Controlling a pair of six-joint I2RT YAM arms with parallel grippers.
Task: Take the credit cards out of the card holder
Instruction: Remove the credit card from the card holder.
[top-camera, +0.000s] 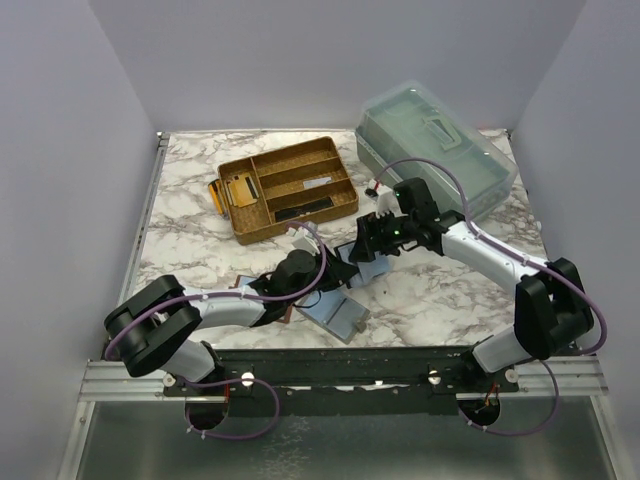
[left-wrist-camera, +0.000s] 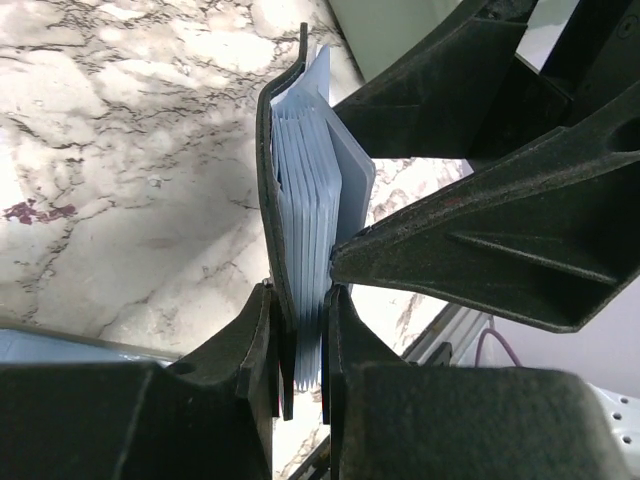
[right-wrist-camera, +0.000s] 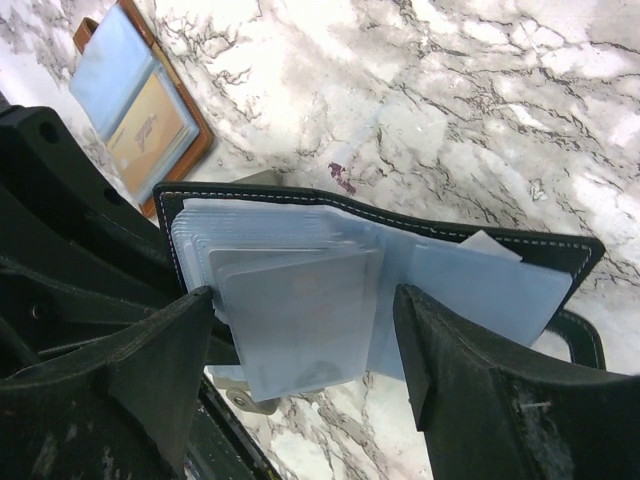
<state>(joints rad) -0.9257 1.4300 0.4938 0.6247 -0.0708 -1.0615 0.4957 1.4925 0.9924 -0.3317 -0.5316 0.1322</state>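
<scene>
Clamping the card holder (left-wrist-camera: 268, 200) by its near edge, the left hand (left-wrist-camera: 300, 335) was pressed together on the black cover and pocket stack, apparently so that the holder was presented open to the right hand (right-wrist-camera: 302, 300). That hand was spread wide, its fingers (right-wrist-camera: 150, 370) set either side of the credit cards (right-wrist-camera: 300, 345) lodged in the pockets; nothing was gripped.

Overhead rear view of whole table (top-camera: 190, 250); both wrist views close on card holder (right-wrist-camera: 460, 285).
</scene>
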